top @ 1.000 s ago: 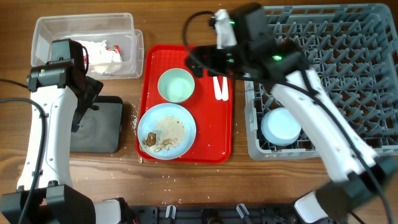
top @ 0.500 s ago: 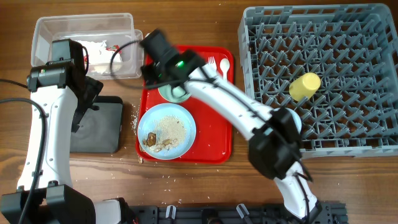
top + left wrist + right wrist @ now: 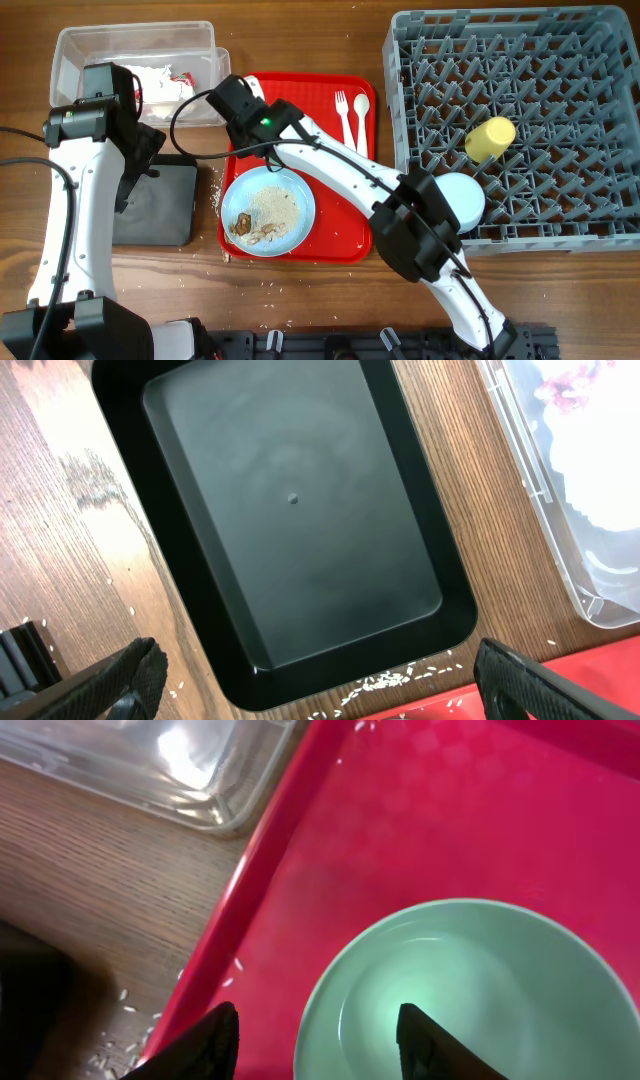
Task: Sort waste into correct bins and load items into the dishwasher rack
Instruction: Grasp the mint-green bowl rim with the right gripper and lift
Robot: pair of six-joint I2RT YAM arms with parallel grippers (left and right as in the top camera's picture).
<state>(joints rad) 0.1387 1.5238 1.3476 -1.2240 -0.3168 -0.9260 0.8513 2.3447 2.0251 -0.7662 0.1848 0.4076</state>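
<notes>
**Right wrist view: you are lining up a pick on the mint bowl**

You are working on the loading step. The right gripper (image 3: 318,1017) is hanging over the rim of the mint bowl (image 3: 470,985). The bowl is sitting empty on the red tray (image 3: 420,810), near the tray edge that runs beside the clear tub (image 3: 170,770). One finger is standing outside the rim over the tray and the other is standing inside the bowl. The jaws are apart and pinching nothing, so treat this gripper as released. From overhead the arm is covering the bowl, so you are relying on the wrist camera here.

The left gripper (image 3: 320,665) is spread wide and empty, hovering over the black tray (image 3: 290,510), which is holding nothing.

The rack (image 3: 600,60) is already carrying the yellow cup (image 3: 490,138) and a light blue bowl (image 3: 462,200). The plate (image 3: 268,210), with brown scraps and rice on it, and the fork and spoon (image 3: 350,115) are waiting on the red tray. The napkins (image 3: 160,85) are lying in the clear tub.

The next move probably calls for closing on the bowl's wall, lifting it straight up, and carrying it across to a free row of pegs. A rim grip may let the bowl tilt, so you are better off moving slowly and keeping clear of the plate just beside it.
</notes>
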